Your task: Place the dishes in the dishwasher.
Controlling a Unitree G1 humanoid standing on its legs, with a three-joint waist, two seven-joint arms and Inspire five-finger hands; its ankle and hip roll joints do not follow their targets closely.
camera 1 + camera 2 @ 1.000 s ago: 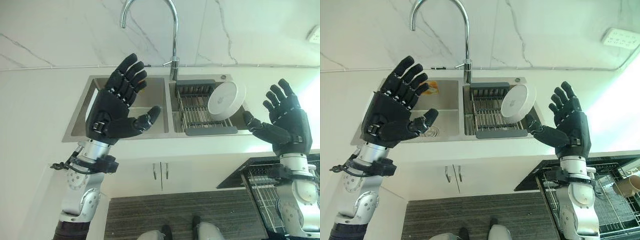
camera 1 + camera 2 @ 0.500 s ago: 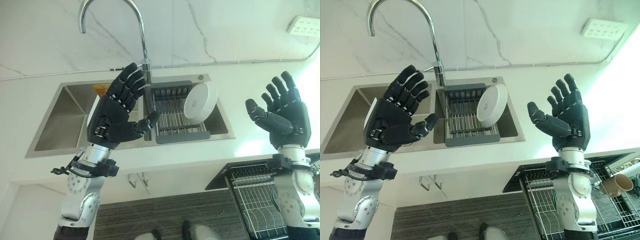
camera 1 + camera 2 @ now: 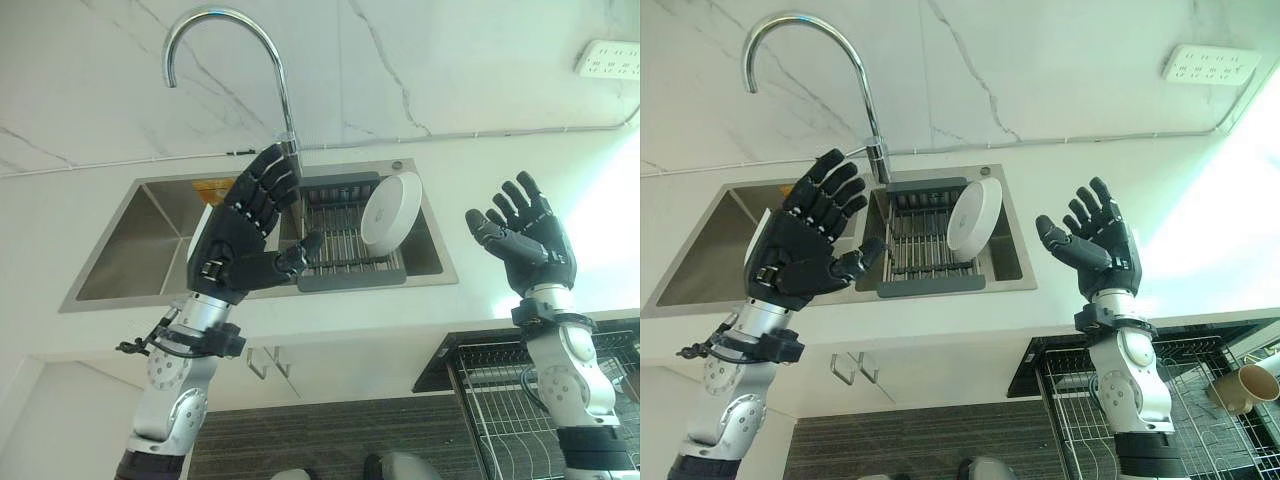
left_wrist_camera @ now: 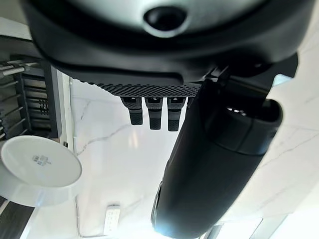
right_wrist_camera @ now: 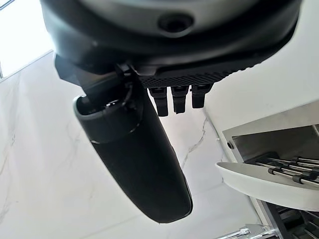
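1. The step in hand looks like the reach for the plate (image 3: 388, 208). It stands on edge, leaning against the drying rack (image 3: 340, 240) that sits in the right-hand basin of the sink (image 3: 130, 250), close to the worktop's (image 3: 520, 175) back edge.
2. The right hand (image 3: 525, 238) is raised above the worktop just right of the sink, fingers spread wide and holding nothing. The plate lies to its left and a little further back, well apart from it.
3. The left hand (image 3: 245, 232) is also spread wide and empty, held up in front of the sink's middle, with the plate just beyond its fingertips on the right.
4. To do the reach well, I would bring the right hand in from the plate's free right edge, thumb on one face and fingers on the other, and close only once the rim sits deep between them.
5. Lifting straight up before swinging out should keep the plate off the rack's wires and the tap (image 3: 230, 70).
6. The dishwasher basket (image 3: 510, 395) stands pulled out below the worktop's front edge, under the right hand.
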